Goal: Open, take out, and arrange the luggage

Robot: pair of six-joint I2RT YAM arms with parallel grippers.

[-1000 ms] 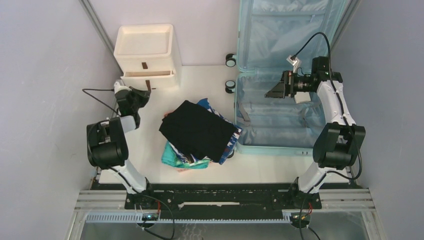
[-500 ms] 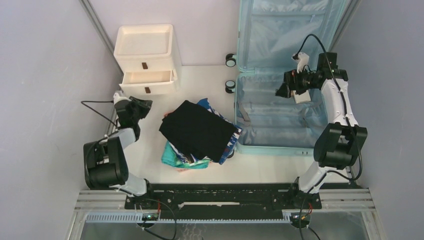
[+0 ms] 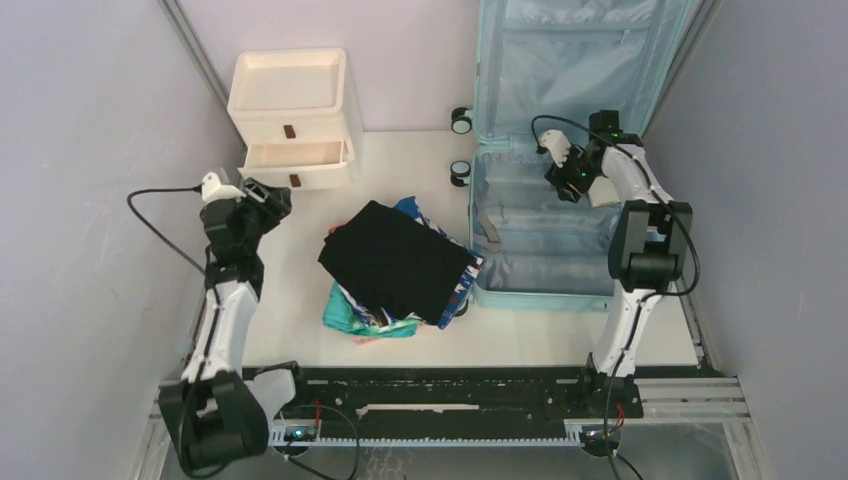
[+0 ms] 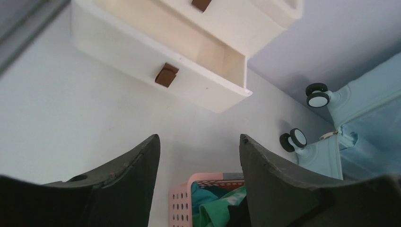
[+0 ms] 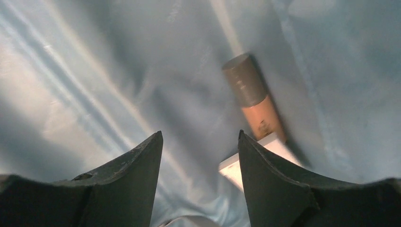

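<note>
The luggage [image 3: 560,250] lies open at the right, its lid leaning on the back wall and its pale blue lining bare. My right gripper [image 3: 560,176] hangs inside the lower half, open, holding nothing. In the right wrist view it [image 5: 199,133] hovers over the lining [image 5: 94,71]. A tan tube with a dark cap [image 5: 253,101] and a flat white box [image 5: 255,156] lie beside its right finger. My left gripper [image 3: 265,200] is open and empty, short of the white drawer box [image 3: 290,100]. The luggage's wheels [image 4: 298,138] show in the left wrist view.
The bottom drawer [image 4: 156,61] of the white box stands pulled out. A pile of clothes topped by a black garment [image 3: 400,265] sits mid-table. It fills a pink basket [image 4: 182,198], seen at the bottom of the left wrist view. Grey walls close in left and right.
My left gripper opened, let go of the drawer handle and drew back to the left. The right arm swung round over the luggage and its jaws narrowed a little.
</note>
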